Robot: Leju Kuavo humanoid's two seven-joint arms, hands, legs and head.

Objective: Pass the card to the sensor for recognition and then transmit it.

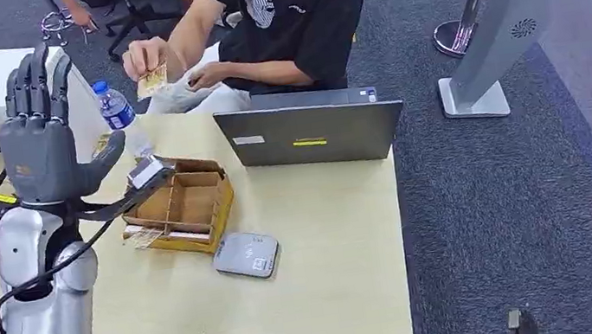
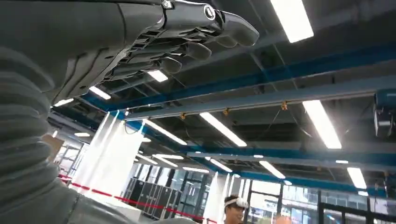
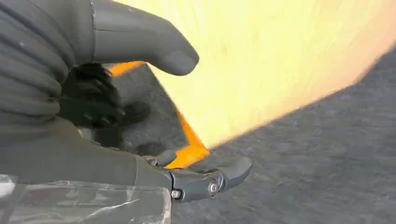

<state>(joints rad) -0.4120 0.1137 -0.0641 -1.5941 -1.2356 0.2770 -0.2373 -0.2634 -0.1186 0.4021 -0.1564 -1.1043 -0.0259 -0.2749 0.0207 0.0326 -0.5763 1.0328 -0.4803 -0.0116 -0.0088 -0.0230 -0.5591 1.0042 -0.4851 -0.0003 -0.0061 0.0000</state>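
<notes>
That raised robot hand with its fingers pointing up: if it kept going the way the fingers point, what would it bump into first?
Probably nothing nearby. The left hand is raised open above the table, fingers pointing up. Its wrist view shows just open air ahead, then ceiling lights and beams far above. Depth is hard to judge, though.

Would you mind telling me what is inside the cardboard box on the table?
The cardboard box has open, seemingly bare divided compartments. The left hand and arm cover its near-left corner, so that part is hidden.
</notes>
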